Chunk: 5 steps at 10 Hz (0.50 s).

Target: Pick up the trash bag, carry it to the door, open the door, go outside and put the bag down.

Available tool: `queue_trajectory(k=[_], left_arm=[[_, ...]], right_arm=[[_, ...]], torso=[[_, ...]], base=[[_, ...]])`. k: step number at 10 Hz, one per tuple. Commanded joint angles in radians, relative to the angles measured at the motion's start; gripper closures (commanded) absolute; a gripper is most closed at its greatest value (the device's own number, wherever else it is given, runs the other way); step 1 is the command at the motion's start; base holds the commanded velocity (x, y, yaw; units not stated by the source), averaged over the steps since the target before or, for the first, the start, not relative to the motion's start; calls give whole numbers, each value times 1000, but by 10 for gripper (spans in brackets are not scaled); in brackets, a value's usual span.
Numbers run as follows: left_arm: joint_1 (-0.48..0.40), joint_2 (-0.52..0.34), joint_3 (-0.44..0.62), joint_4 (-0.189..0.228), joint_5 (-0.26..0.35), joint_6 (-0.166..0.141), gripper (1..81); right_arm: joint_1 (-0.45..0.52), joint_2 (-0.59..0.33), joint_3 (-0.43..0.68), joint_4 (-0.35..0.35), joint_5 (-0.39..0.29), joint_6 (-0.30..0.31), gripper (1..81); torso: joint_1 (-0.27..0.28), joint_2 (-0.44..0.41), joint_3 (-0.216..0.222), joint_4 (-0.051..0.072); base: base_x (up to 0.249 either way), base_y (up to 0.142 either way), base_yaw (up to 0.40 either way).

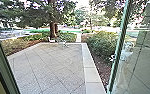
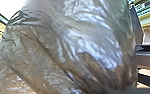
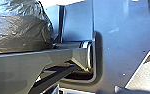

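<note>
1. While the paving (image 1: 53, 65) spreads out ahead, the trash bag (image 2: 66, 50) is up close to the left wrist camera, large, creased and shiny, its dark film catching bluish light.
2. Seen from the right wrist, the same bag lies near the robot's own jointed bar (image 3: 28, 67); whether they touch, I cannot tell.
3. As for the left claw, I cannot tell whether it is clenched on the bag or released; the right claw's state I cannot tell either.
4. A green upright (image 1: 4, 56) stands along the robot's left, and a second green upright (image 1: 118, 47) borders a glass pane (image 1: 147, 57) on its right. A pale fitting (image 1: 112, 58) sits against that second upright.
5. In the glass area is a blurred person (image 1: 125, 58), either reflected or behind it.
6. Near the far edge of the paving are small pale objects (image 1: 63, 43), too blurred to name. A pale border (image 1: 91, 72) runs along its right edge, with dark soil (image 1: 101, 67) and a shrub (image 1: 102, 42) beyond, and a tree trunk (image 1: 52, 30) rises past the far edge.
</note>
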Motion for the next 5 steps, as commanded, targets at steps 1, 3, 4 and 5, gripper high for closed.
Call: queue_trajectory(k=[1, 3, 4, 5], left_arm=[[-61, -4, 1, 8, 53, 3, 811], [-61, -4, 1, 7, 53, 3, 811], [-61, -4, 1, 7, 53, 3, 811], [-61, -4, 1, 8, 53, 3, 811]], right_arm=[[42, 8, 10, -11, -64, -12, 10], [42, 8, 9, -11, -64, -10, 10], [42, 8, 9, -12, -64, -12, 10], [43, 8, 10, -12, -64, -12, 10]], torso=[[1, 0, 0, 0], [2, 1, 0, 0], [1, 0, 0, 0], [1, 0, 0, 0]], base=[[85, 0, 0], [86, 0, 0], [87, 0, 0], [88, 0, 0]])
